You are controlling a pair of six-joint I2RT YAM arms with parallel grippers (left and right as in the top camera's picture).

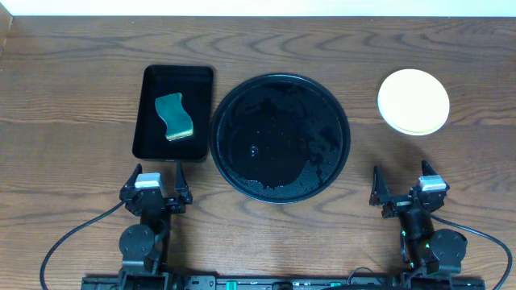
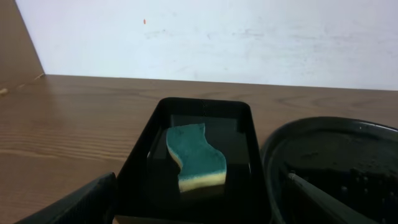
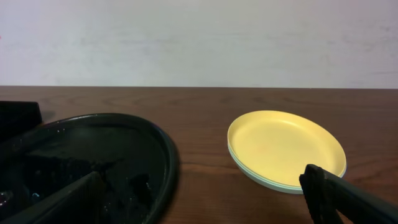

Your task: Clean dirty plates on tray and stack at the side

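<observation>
The round tray (image 1: 266, 113) sits wet and bare at centre, with the rectangular tray (image 1: 149, 138) just beside it on the left, so I judge the washing finished. The plates (image 1: 414, 101) are stacked well to its right, yellow on top over a mint rim, and the sponge (image 1: 175, 116) lies in the rectangular tray. My left gripper (image 1: 157, 167) and right gripper (image 1: 400, 169) stand wide open, holding nothing. I'd only check that the stack sits square.

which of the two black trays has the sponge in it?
The smaller rectangular tray, left of the large round tray. The green-and-yellow sponge lies in it; the round one holds only wet residue.
</observation>
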